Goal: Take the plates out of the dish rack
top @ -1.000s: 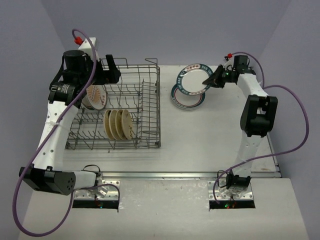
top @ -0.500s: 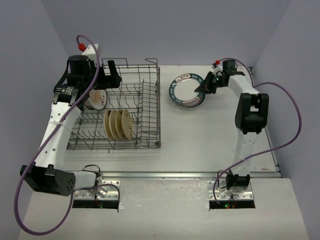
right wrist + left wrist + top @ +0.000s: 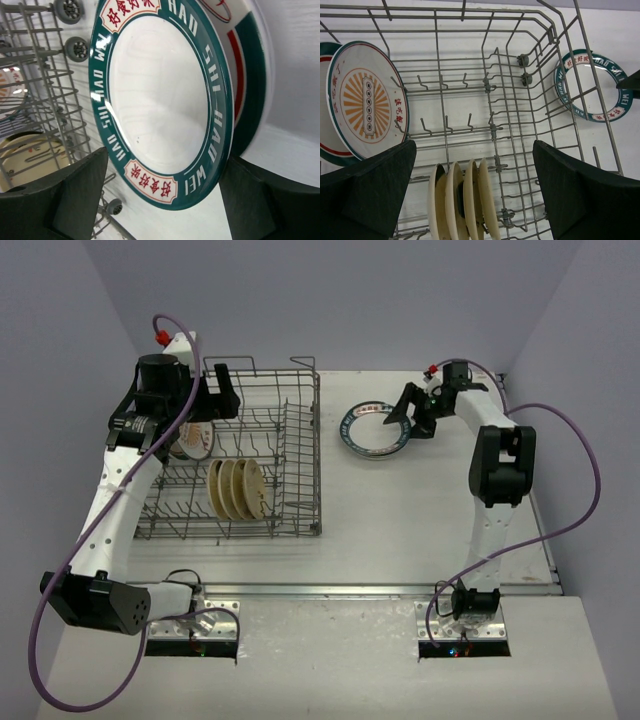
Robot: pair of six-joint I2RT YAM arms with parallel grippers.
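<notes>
The grey wire dish rack [image 3: 290, 455] stands at the left. In it, on edge, are several tan plates [image 3: 238, 488] [image 3: 465, 197] and an orange sunburst plate [image 3: 190, 436] [image 3: 367, 102], with another banded plate [image 3: 326, 132] behind that. My left gripper [image 3: 222, 390] [image 3: 474, 150] hangs open above the rack's back left, nothing between its fingers. On the table right of the rack lies a green-rimmed plate [image 3: 373, 428] [image 3: 160, 95] on top of a red-banded plate [image 3: 250, 75]. My right gripper [image 3: 408, 418] [image 3: 164, 157] is open at that stack's right rim, with a finger on either side of the top plate's edge.
The rack's rollers [image 3: 75, 47] and right wall stand close to the left of the stacked plates. Bare white table [image 3: 420, 510] lies in front of the stack. Purple walls close in the back and both sides.
My right gripper has opened and let go of the green-rimmed plate, which still lies tilted on the plate below. The left arm has shifted slightly over the rack.
</notes>
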